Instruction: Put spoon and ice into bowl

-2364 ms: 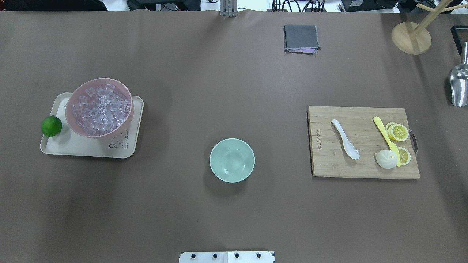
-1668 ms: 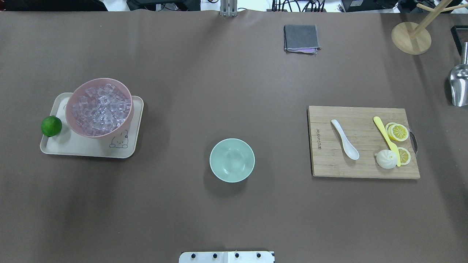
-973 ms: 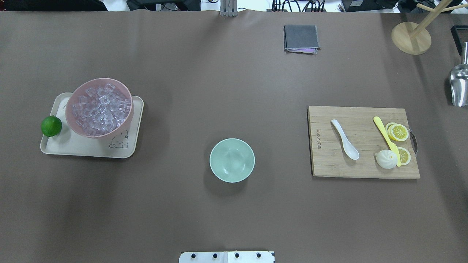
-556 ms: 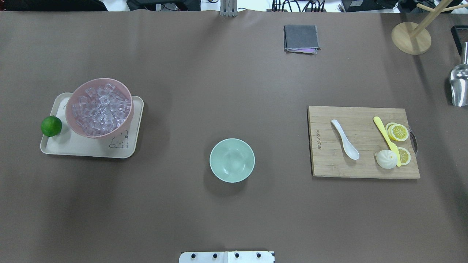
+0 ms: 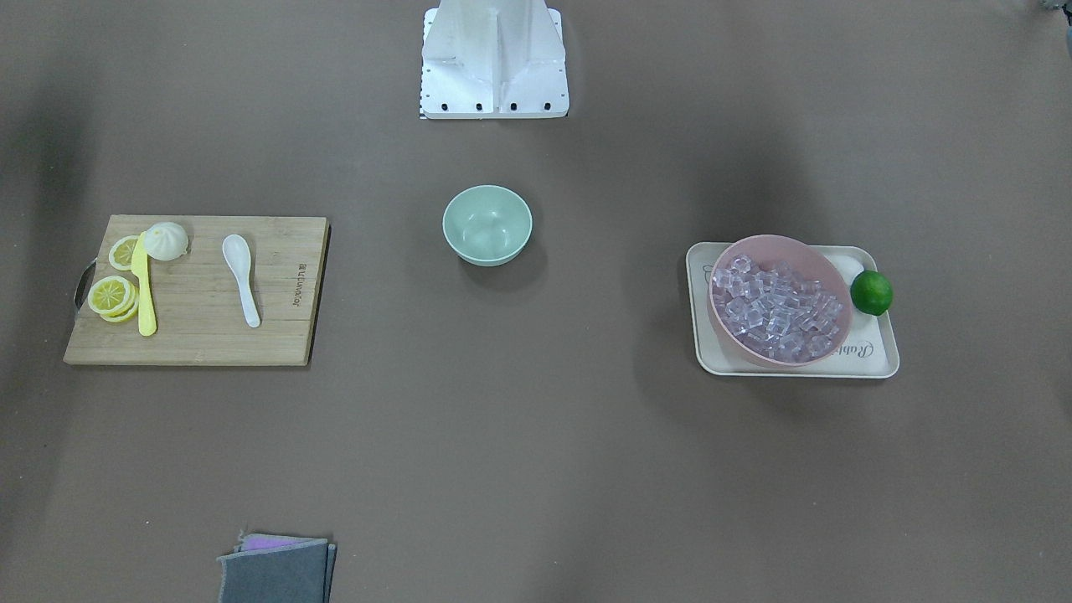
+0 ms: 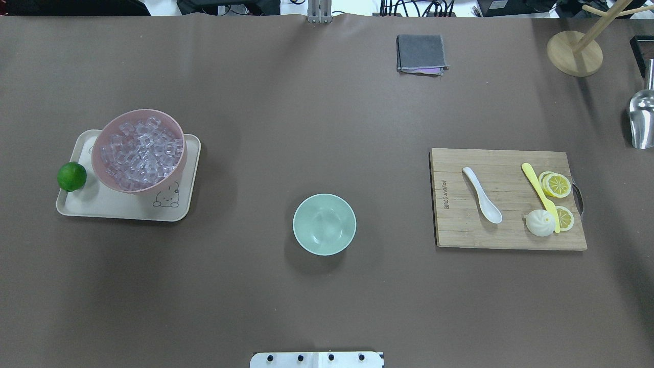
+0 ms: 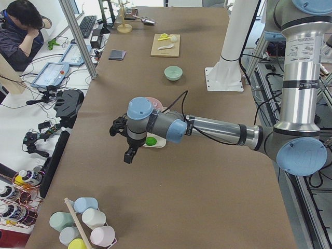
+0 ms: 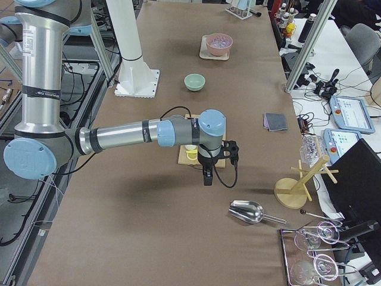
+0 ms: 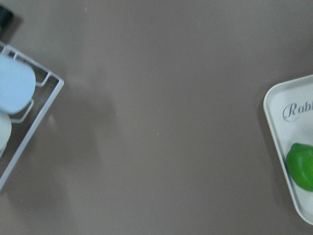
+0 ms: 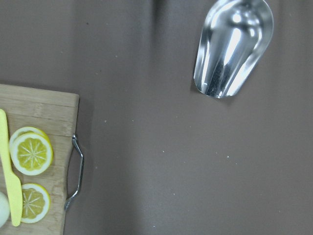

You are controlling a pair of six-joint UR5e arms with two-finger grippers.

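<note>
the left hand [image 7: 127, 156] hangs over the counter [image 6: 327, 128] by the tray [image 6: 102, 205], the right hand [image 8: 206, 179] over the counter past the cutting board [image 6: 460, 227]; i cannot tell whether either is released or clenched. the ice [image 6: 141, 152] fills the pink bowl [image 6: 134, 188] on the tray, a lime [image 6: 71, 176] beside it. the spoon [image 6: 483, 196] lies on the cutting board, right of the empty bowl [image 6: 324, 225], which stands mid-counter, well apart from both.

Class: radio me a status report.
Left end effector, right end effector: grip unclear. Spoon on cutting board, ice in pink bowl; mint bowl empty. Path unobstructed.
</note>
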